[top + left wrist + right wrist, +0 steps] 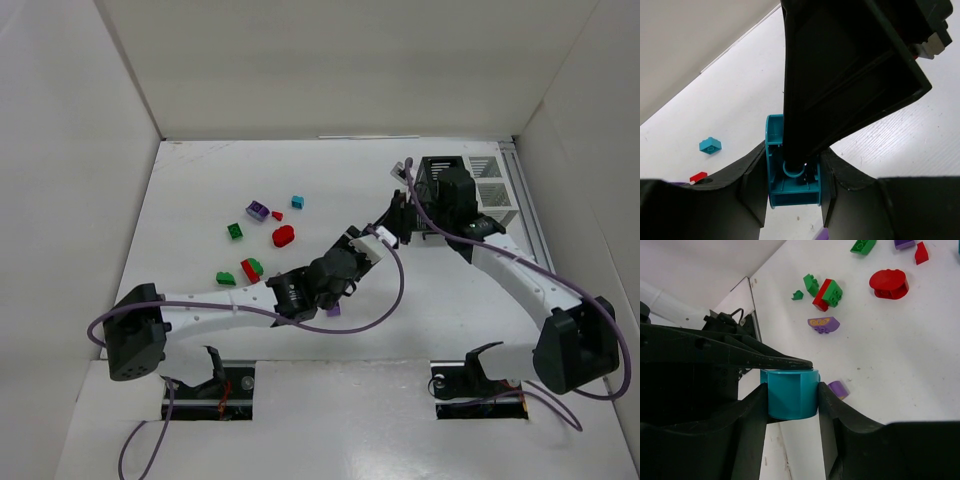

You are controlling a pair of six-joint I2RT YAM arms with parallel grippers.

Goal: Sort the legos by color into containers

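A teal lego hangs in the air between both arms, left of the containers. My left gripper is shut on its two sides. My right gripper is shut on the same teal lego, its pads touching both faces. In the top view the two grippers meet at the left gripper and the right gripper, and the brick is hidden there. Loose legos lie at the left: purple, teal, red, green.
The black and white bins stand at the back right by the wall. A red-and-green stack and a green piece lie near my left forearm. A small purple piece lies under it. High white walls enclose the table.
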